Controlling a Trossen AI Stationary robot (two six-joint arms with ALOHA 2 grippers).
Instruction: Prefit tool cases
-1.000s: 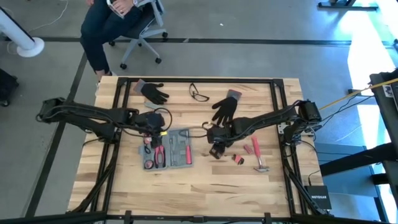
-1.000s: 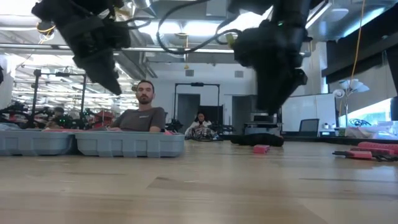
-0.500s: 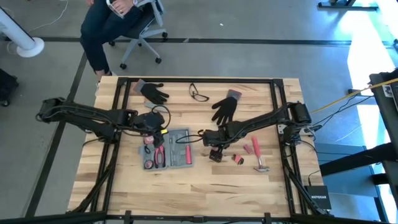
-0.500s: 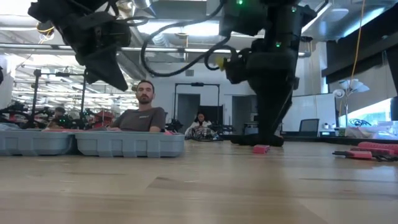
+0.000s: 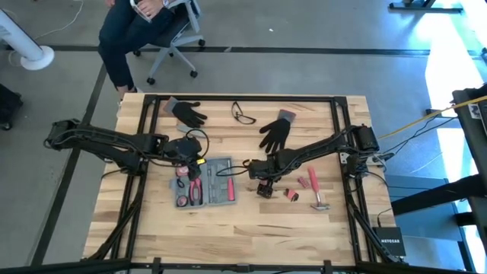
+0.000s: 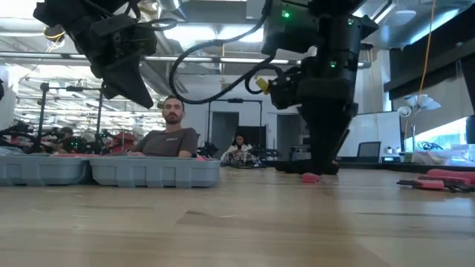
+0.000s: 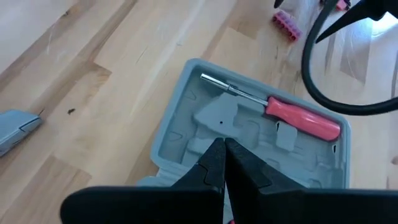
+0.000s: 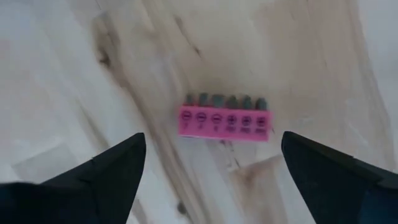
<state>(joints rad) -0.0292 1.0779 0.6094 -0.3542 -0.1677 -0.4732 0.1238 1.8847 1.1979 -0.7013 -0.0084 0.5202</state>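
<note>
Hovering right gripper (image 8: 211, 177), fingers spread wide, pink bit holder (image 8: 225, 121) between and ahead of them; tool case (image 5: 205, 181) lies beside it, under left gripper (image 7: 222, 163), fingers pressed together.

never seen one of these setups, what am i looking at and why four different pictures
Two dark robot arms work at a wooden table. One picture looks straight down from above, one looks level across the tabletop, and one comes from a camera on each wrist.

On the table lie an open blue-grey tool case with a red-handled screwdriver in it, two black gloves, safety glasses, a hammer and a pink strip of screwdriver bits.

The left hand hangs shut over the case, holding nothing. The right hand is wide open just above the bit strip, its fingers on either side of it, not gripping it. A person sits beyond the table.
</note>
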